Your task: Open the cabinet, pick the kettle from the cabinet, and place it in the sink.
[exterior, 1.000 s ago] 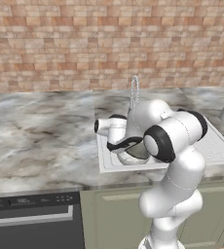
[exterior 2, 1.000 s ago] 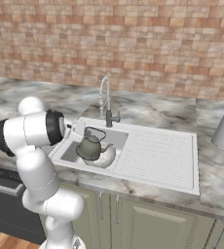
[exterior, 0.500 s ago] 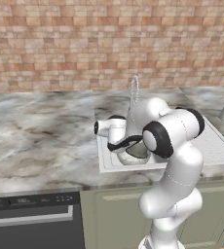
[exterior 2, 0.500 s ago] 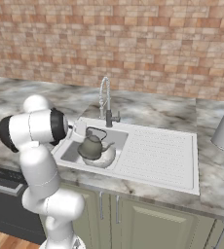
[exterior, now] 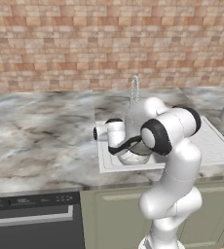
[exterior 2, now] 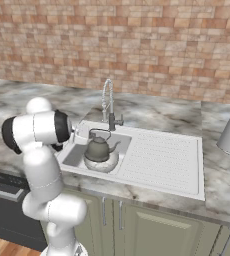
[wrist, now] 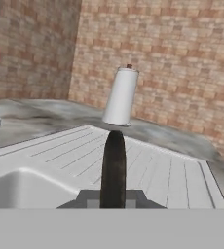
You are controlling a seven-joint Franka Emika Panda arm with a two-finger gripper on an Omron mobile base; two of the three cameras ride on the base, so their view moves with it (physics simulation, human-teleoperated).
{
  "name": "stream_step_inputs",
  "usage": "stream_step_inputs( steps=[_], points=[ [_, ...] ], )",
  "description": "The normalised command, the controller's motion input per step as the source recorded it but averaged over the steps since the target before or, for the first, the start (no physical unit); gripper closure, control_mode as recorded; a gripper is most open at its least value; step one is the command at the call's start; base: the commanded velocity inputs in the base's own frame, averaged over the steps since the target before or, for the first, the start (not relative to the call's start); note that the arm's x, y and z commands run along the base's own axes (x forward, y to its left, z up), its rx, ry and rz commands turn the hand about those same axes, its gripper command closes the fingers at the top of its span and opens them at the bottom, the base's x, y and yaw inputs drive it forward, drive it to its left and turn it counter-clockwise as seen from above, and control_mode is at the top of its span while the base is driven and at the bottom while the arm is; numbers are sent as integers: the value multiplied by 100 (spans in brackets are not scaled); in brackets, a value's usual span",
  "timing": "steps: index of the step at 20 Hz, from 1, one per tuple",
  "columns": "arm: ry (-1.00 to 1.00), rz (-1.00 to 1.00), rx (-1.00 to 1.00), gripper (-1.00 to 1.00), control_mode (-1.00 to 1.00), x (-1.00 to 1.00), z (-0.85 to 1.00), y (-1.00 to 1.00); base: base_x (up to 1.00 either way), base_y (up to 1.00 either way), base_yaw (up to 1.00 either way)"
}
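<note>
My gripper is closed with the kettle's dark handle between its tips, and from the hand view I'm looking along it over the ribbed drainboard toward a pale grey canister by the brick wall. The arm folds low over the sink, elbow high. The kettle sits upright in the basin, probably just beside the wrist, its handle in my gripper. No readable writing.

Dull-grey kettle in a light-grey sink; grey-veined marble bench; red-brown brick wall; sage-green cupboards.
</note>
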Motion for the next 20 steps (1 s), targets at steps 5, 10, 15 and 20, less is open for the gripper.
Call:
stream_step_inputs(
  steps=[5, 10, 15, 20],
  points=[
    [-1, 0, -16, 100, -100, 0, -20, 4, 0, 0, 0],
    [0, 0, -8, 100, -100, 0, -25, 8, 0, 0, 0],
    [-1, 0, 0, 100, -100, 6, -21, 11, 0, 0, 0],
    [-3, 0, 0, 100, -100, 11, -15, 7, 0, 0, 0]
  ],
)
